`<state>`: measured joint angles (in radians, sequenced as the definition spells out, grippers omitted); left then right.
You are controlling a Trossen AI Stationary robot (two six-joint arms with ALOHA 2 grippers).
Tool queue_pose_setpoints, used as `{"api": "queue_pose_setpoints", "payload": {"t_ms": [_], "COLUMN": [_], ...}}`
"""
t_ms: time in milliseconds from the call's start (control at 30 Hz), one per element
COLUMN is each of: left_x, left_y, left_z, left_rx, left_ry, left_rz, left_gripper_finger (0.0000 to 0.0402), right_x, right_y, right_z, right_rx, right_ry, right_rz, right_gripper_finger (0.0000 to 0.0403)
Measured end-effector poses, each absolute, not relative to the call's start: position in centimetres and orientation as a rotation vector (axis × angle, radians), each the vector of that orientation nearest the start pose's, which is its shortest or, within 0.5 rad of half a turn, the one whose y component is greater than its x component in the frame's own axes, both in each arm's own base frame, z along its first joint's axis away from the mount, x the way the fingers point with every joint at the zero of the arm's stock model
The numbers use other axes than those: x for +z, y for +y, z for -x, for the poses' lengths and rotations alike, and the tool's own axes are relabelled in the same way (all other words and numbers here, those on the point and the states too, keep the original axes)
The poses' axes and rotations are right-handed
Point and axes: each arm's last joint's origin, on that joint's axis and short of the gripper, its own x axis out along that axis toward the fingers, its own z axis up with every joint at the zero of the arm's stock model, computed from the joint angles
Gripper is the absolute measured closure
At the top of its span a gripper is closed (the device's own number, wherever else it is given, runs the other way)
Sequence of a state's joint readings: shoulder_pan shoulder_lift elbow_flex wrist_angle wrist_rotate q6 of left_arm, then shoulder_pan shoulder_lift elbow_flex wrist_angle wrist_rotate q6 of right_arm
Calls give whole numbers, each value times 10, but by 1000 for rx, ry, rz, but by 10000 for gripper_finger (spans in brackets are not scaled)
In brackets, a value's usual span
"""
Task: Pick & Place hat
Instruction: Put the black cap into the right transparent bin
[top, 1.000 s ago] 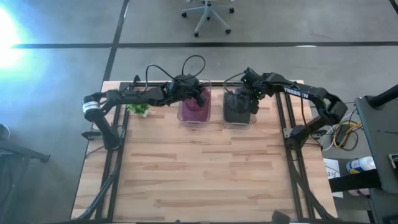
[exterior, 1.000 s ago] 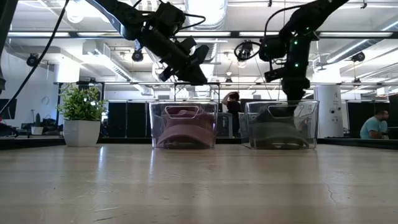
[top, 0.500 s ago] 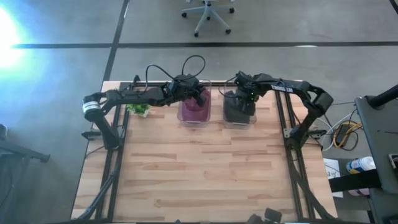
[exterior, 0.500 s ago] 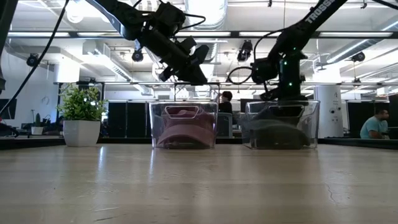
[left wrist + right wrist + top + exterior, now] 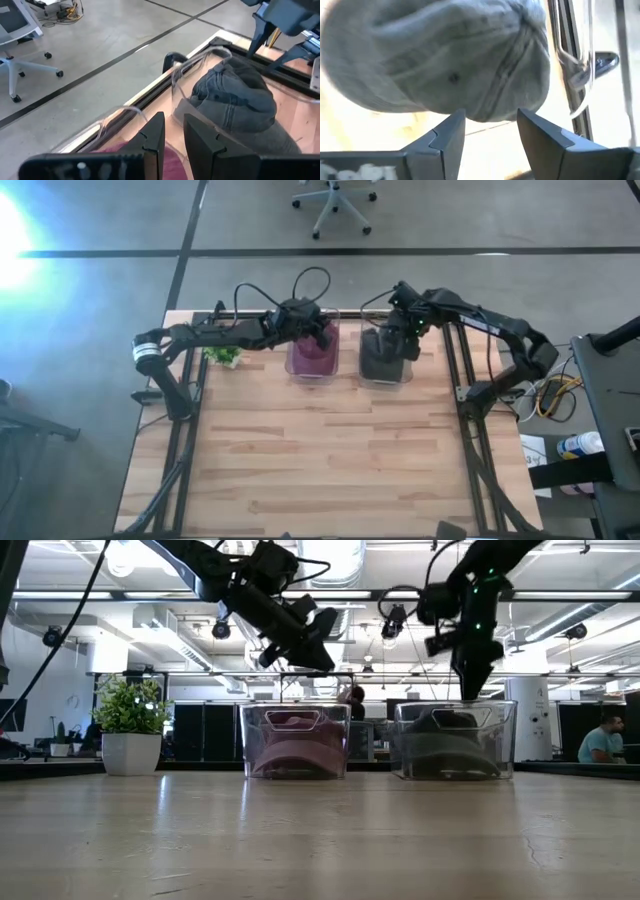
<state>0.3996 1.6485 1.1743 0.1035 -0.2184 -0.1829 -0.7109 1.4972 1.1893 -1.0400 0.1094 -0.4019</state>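
Two clear bins stand side by side near the table's far edge. The left bin holds a maroon hat [image 5: 312, 356] [image 5: 294, 756]; the right one holds a grey hat [image 5: 383, 358] [image 5: 450, 754] [image 5: 235, 100] [image 5: 445, 55], resting crown up on the bin floor. My left gripper [image 5: 321, 335] [image 5: 305, 640] [image 5: 173, 137] hovers above the maroon hat's bin, open by a narrow gap. My right gripper [image 5: 406, 340] [image 5: 470, 680] [image 5: 490, 135] hangs open just above the grey hat's bin, fingers pointing down, clear of the hat.
A small potted plant [image 5: 225, 356] [image 5: 130, 725] stands at the table's far left, beside the maroon hat's bin. The bins' clear walls [image 5: 345, 740] rise around each hat. Bare wood tabletop [image 5: 330, 460] stretches from the bins to the near edge. People show in the room behind.
My right gripper dipped down into the grey hat's bin, shifting a little toward the table's left, then rose back up and to the right above the rim. It stays open and carries nothing. The grey hat remains in its bin.
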Motion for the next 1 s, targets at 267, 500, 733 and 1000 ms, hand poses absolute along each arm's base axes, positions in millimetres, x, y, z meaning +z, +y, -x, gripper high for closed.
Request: {"api": "queue_pose_setpoints", "payload": {"t_ms": [267,500,733,1000], "left_x": [283,283,280,279], "left_y": [152,143,125,116], "left_z": [-345,-348,-353,-356], "left_rx": [643,622,582,563], "left_ry": [329,353,389,398], "left_rz": [210,220,224,218], "left_gripper_finger": [337,337,337,337], "right_x": [268,241,207,198], "right_y": [-166,-157,-157,-153], "right_z": [-207,-232,-252,-256], "right_rx": [-306,-219,-168,-94], "right_ry": [1287,1266,1276,1296], "right_rz": [-157,-125,-123,-178], "right_gripper_finger": [225,225,225,225]}}
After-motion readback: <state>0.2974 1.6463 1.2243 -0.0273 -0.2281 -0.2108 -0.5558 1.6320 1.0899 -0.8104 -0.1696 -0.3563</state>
